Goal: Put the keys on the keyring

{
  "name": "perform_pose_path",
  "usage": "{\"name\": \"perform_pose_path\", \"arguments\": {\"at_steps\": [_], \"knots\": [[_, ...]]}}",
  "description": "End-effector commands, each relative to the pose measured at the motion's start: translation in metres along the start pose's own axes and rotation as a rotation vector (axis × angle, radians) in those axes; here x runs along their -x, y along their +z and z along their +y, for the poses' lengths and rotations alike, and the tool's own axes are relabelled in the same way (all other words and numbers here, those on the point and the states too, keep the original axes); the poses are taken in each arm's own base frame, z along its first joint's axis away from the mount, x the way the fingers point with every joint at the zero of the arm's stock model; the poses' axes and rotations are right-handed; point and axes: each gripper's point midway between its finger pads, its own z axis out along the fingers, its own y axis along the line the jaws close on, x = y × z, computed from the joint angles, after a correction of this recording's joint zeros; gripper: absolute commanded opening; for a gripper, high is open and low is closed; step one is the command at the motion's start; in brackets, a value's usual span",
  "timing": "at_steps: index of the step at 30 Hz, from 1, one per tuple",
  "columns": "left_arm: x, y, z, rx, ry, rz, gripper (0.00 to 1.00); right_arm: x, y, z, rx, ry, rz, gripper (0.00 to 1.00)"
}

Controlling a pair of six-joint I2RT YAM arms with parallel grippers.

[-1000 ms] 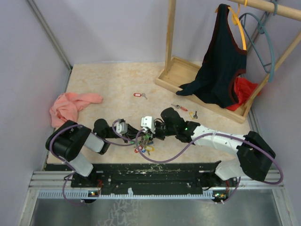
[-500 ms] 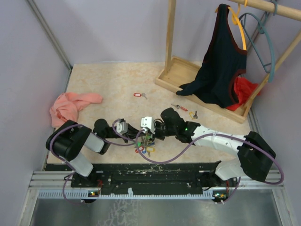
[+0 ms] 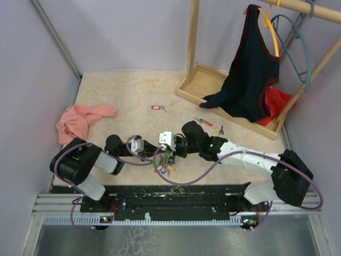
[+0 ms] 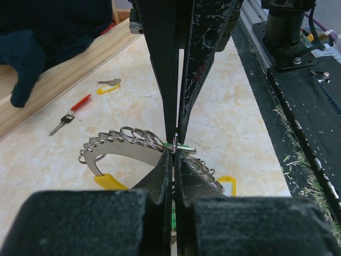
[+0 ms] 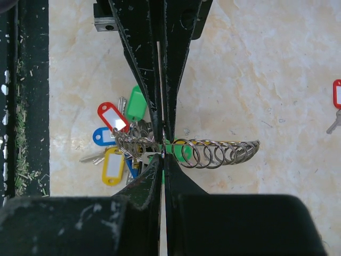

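The keyring (image 5: 218,152) is held up over the table near the front edge, strung with several small split rings and a bunch of keys with red (image 5: 112,116), green (image 5: 137,104), blue and yellow (image 5: 113,165) tags. My left gripper (image 4: 175,152) and my right gripper (image 5: 162,154) meet tip to tip over it (image 3: 164,156). Each is shut on the thin metal of the ring. Loose keys lie on the table: a red-tagged one (image 3: 156,108), a red one (image 3: 202,121) and a yellow and a black one (image 3: 218,128).
A pink cloth (image 3: 80,120) lies at the left. A wooden rack base (image 3: 197,85) stands at the back right with a dark top (image 3: 250,74) and a teal hanger (image 3: 298,48). The black base rail (image 3: 176,194) runs along the front.
Both grippers stay pinched at the keyring in the same spot. The left arm's elbow has shifted very slightly left.
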Motion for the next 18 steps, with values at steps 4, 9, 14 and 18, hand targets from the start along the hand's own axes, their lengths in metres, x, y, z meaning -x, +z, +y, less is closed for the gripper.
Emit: {"name": "perform_pose_path", "arguments": {"at_steps": [4,9,14,18], "knots": [[0.026,0.004,0.012,0.020,0.195,-0.043,0.00,0.066,-0.008,-0.013,0.003,-0.081,-0.143,0.00],[0.021,0.005,0.015,0.026,0.203,-0.004,0.00,0.067,-0.007,-0.013,0.022,-0.083,-0.127,0.00],[0.013,0.006,0.018,0.032,0.192,0.053,0.00,0.061,-0.003,-0.013,0.042,-0.084,-0.078,0.00],[0.004,0.008,0.020,0.032,0.185,0.108,0.00,0.063,-0.002,-0.013,0.059,-0.091,-0.072,0.00]]}}
